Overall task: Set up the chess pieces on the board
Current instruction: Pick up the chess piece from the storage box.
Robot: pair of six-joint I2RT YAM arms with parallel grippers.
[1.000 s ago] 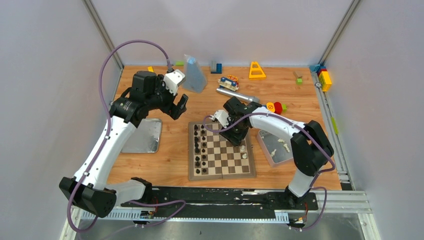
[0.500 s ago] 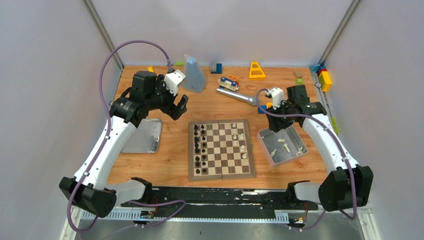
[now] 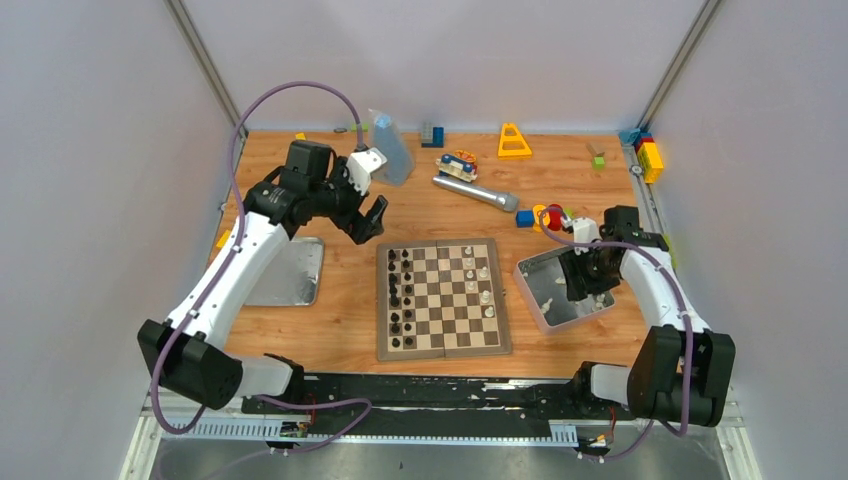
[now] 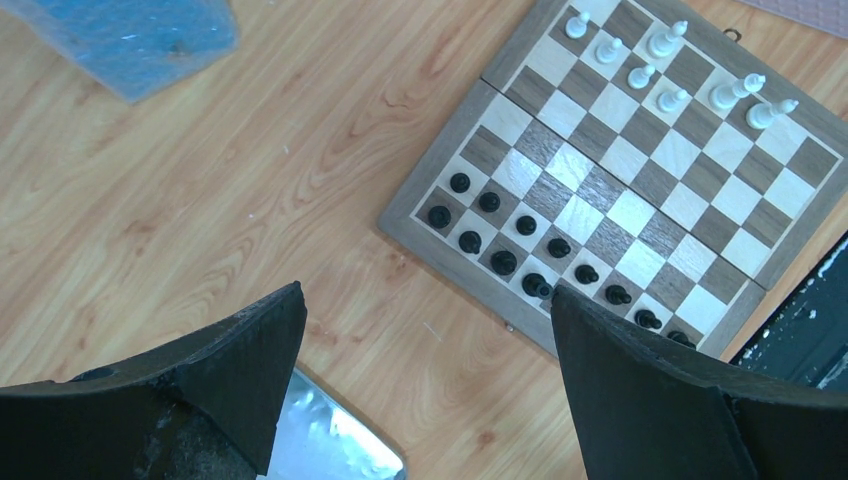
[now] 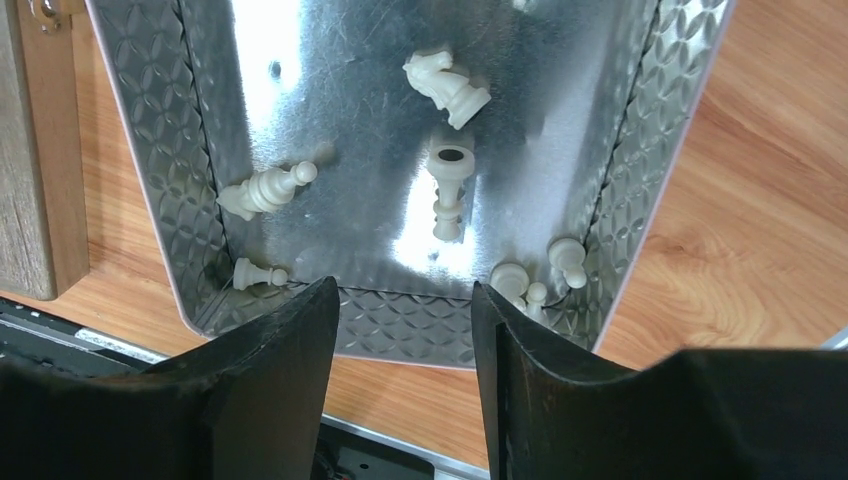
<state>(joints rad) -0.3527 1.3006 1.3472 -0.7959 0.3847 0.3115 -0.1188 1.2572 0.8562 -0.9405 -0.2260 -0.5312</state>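
Now the right gripper [image 5: 405,300], having left the brown-and-cream wooden chessboard [image 3: 443,345], is hovering half-open and empty over the shiny embossed metal tin [image 5: 150,120] holding loose cream chess pieces [image 5: 448,88], likely fetching another, while the left gripper [image 4: 425,300] is waiting wide open.

Tin [image 5: 150,150] (holding loose pieces [image 5: 450,185]) sits right of board [image 3: 440,320].

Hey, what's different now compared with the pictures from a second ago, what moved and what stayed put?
The right gripper left the far right part of the square wooden chessboard, swung right, then moved over the shiny square metal tin, jaws part open, holding nothing. The left gripper, wide open, shifted slightly toward the board. The board, the black pieces on it and the tin stayed put.
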